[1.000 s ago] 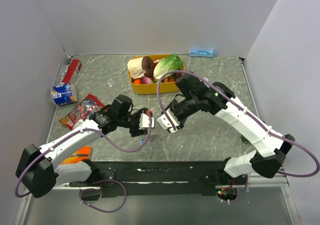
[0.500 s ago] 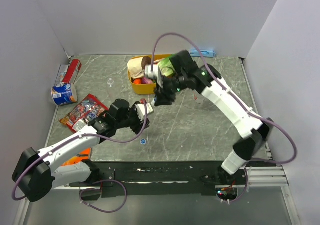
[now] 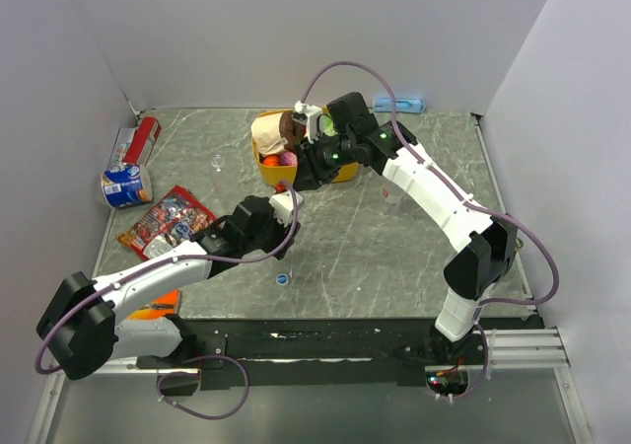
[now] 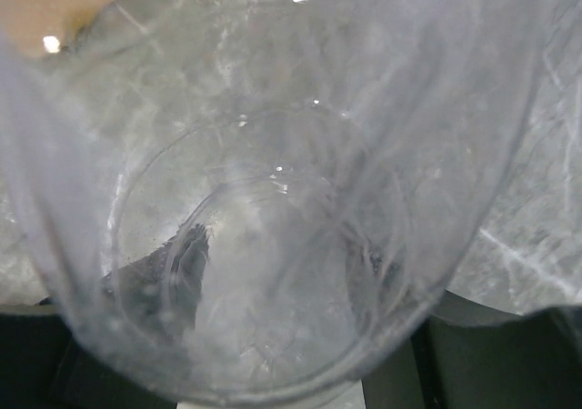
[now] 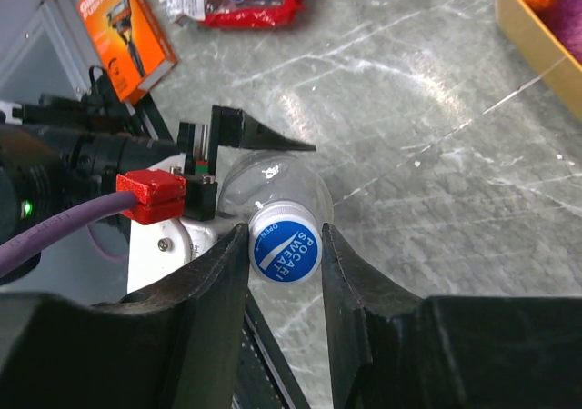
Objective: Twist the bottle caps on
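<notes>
**Bench scene, read from left to right.** At far left a flat orange carton (image 5: 123,23) printed "Gillette" lies at the edge of the bench (image 3: 394,257), a grey slab with white veining like stone. Beside the carton is a crinkled, glossy red snack packet (image 3: 163,219).

The left arm (image 3: 148,276) has a white shell, black joints and a looped purple cable. It reaches low from the near-left corner toward the middle. The left tool (image 3: 284,210) is clamped on the body of the bottle (image 5: 268,177), which is clear, colourless, thin-walled plastic with rounded shoulders. The bottle's transparent wall and ringed base fill the left wrist view.

A loose cap (image 3: 282,278), small, round and blue, lies on the bench just in front of this tool.

On the bottle's neck sits the bottle cap (image 5: 284,250), which has a blue disc top and a white skirt and is lettered "POCARI SWEAT" and "OPEN". The right tool (image 5: 283,236) is closed on this cap, with one black finger pressed to each side.

The right arm (image 3: 434,192) stretches from the near-right base far across to the left, its wrist bent down over the bottle. It ends just in front of the yellow tub (image 3: 268,173), a smooth rectangular tub holding soft rounded items.
</notes>
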Controlling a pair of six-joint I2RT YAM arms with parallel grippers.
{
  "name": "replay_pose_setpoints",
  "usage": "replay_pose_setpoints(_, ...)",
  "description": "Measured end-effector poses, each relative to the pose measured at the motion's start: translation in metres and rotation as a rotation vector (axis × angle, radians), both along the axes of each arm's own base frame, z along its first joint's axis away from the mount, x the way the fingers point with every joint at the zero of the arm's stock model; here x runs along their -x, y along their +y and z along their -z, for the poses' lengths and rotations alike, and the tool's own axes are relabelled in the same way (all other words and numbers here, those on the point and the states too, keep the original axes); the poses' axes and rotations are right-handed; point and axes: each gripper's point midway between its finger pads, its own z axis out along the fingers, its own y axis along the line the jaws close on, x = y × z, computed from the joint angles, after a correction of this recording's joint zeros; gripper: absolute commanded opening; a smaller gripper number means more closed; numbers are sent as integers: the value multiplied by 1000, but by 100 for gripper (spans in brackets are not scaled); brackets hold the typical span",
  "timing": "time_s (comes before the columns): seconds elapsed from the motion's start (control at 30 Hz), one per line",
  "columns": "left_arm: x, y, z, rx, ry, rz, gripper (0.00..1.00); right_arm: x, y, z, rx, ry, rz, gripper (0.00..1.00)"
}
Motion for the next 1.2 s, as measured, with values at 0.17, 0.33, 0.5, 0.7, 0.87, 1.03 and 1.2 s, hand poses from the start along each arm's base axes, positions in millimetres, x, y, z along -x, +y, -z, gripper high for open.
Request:
replay_pose_setpoints(0.17,4,-6,-1,59,46,-16,1,-4,3,-2,-4,-11,23,0)
replay_pose_setpoints(0.33,8,-8,-6,114,80,1,1,-6,7,-6,-16,-35,24,16)
replay_pose_setpoints(0.5,15,-11,-9,165,74,39,1,1,10,-12,-13,-74,-22,29)
replay_pose_setpoints(0.7,22,-22,-17,237,55,103,1,13,7,-25,-1,-140,-87,41)
replay_pose_setpoints(0.87,24,-34,-27,302,32,157,1,20,1,-34,3,-178,-120,62)
replay_pose_setpoints(1.03,27,-40,-33,342,-2,205,1,18,-6,-36,31,-218,-125,91)
replay_pose_setpoints(1.2,28,-44,-38,358,-32,240,1,24,-17,-42,44,-243,-139,100)
